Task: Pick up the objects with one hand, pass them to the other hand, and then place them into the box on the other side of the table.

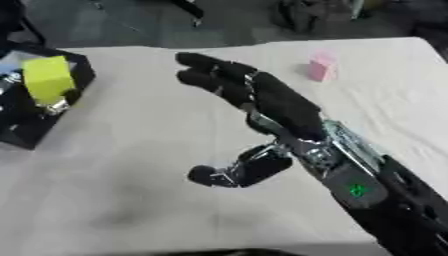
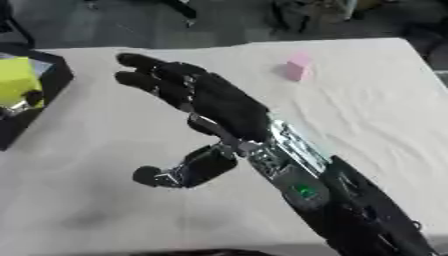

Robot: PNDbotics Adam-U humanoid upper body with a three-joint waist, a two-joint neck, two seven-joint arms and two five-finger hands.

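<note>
Right hand (image 1: 280,105), fingers (image 1: 206,67) outstretched, empty.

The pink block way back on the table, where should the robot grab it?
Probably by its two side faces, coming down from above. The pink block stands upright and alone on the white table, so its top and sides are free. The right hand is open, holds nothing, and is on that side, so it looks like the one to use.
</note>
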